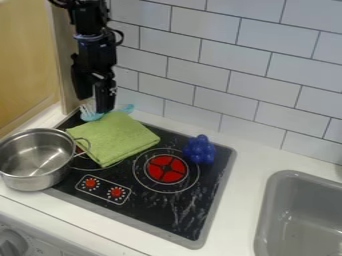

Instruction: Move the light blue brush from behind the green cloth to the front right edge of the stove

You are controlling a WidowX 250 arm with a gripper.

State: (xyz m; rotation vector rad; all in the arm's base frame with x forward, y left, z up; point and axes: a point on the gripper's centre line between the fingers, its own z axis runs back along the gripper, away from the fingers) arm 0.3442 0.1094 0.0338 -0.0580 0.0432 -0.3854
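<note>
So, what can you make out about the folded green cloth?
The folded green cloth looks like plain, soft fabric, in a thick, roughly square pad lying flat. It sits on the back left of the black stovetop, over part of a burner ring. The round steel pot's wire handle overlaps its left edge in view; contact is unclear. A light-blue utensil lies by its back corner, near the black gripper.

Stovetop (152,207), green cloth (113,137), steel pot (37,162), blue toy (200,150), turquoise utensil (90,115)

Cloth (113,138): green | grapes (200,149): blue | sink (300,215): grey
</note>
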